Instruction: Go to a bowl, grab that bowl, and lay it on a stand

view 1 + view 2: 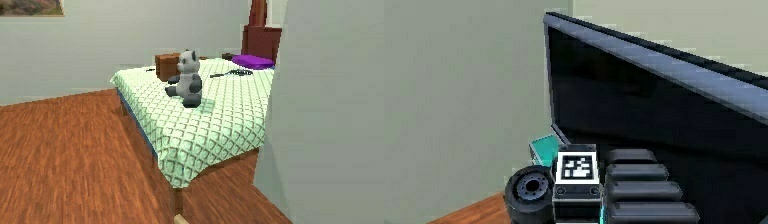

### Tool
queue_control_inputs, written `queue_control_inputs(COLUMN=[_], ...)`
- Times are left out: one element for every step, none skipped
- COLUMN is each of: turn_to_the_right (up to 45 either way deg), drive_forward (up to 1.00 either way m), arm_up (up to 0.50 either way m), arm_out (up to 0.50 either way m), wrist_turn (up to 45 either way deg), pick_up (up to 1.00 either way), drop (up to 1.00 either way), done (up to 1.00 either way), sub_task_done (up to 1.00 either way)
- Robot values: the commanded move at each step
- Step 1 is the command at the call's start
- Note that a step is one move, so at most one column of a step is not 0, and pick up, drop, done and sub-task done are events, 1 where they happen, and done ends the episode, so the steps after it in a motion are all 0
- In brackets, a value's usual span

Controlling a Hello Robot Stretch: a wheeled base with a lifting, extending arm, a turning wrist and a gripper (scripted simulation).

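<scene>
One claw [530, 192], TV screen [664, 100] just beyond it, teal obj [542, 150] beside; can't tell if it holds anything; bowl's bearing from claw unknown.

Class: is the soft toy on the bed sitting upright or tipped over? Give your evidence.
Upright. The grey and white soft toy sits on the green bedspread with its head directly above its body.

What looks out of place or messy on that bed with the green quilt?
Nothing looks spilled or broken. The bed carries a few stray things: a grey and white stuffed toy sits upright mid-quilt, a brown box stands behind it, and a thin dark object lies flat near the purple cushion.
</scene>
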Motion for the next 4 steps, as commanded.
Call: queue_control_inputs(turn_to_the_right=[0.0, 0.0, 0.0, 0.0], drive_forward=[0.00, 0.00, 0.00, 0.00], arm_up=[0.00, 0.00, 0.00, 0.00], arm_out=[0.40, 0.00, 0.00, 0.00], wrist_turn=[0.0, 45.0, 45.0, 45.0], pick_up=[0.00, 0.00, 0.00, 0.00], drop=[0.00, 0.00, 0.00, 0.00], done=[0.00, 0.00, 0.00, 0.00], sub_task_done=[0.00, 0.00, 0.00, 0.00])
